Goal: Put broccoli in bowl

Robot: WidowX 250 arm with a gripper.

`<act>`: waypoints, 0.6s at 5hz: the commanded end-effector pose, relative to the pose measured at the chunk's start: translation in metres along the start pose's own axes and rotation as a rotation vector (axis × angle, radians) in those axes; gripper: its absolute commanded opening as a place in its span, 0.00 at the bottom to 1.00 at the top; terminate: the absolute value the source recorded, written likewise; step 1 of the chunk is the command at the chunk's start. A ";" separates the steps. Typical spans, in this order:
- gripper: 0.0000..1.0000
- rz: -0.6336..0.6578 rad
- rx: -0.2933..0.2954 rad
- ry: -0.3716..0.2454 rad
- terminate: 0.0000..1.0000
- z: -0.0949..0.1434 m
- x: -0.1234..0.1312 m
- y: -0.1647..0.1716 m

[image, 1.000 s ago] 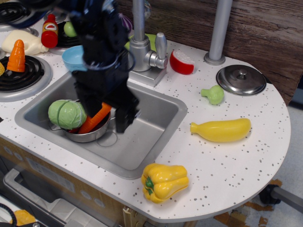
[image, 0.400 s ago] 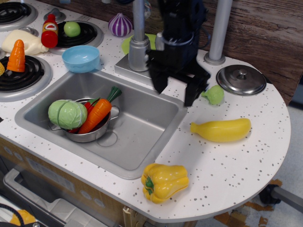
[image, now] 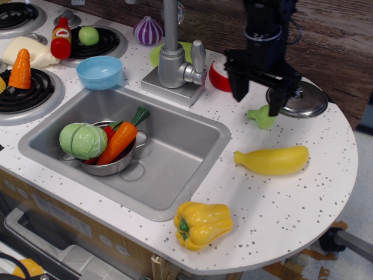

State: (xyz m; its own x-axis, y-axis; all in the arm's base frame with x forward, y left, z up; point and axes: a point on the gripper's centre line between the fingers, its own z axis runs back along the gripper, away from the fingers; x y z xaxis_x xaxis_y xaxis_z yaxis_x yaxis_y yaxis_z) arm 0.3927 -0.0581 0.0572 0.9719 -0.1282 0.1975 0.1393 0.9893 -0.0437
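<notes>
Sink (image: 192, 169): holds steel pot (image: 108, 166) w/ cabbage (image: 81, 140) + carrot (image: 119, 140) inside.
Gripper (image: 256, 99): fingers spread wide, nothing held; hangs over broccoli, right finger tip at/in front of its head, can't tell if touching.
Bowl (image: 99, 72): light blue, on counter behind sink, looks empty.
Broccoli (image: 260, 116): on counter beside steel lid (image: 303, 99), above yellow squash (image: 273, 160).
</notes>
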 end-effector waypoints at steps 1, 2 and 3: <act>1.00 -0.041 -0.017 -0.080 0.00 0.003 0.024 -0.003; 1.00 -0.052 -0.025 -0.092 0.00 -0.008 0.025 0.005; 1.00 -0.051 -0.012 -0.103 0.00 -0.018 0.019 0.010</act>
State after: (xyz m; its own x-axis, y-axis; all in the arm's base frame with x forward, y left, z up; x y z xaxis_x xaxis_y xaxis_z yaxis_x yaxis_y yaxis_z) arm 0.4063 -0.0534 0.0218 0.9487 -0.1689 0.2673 0.1997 0.9755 -0.0922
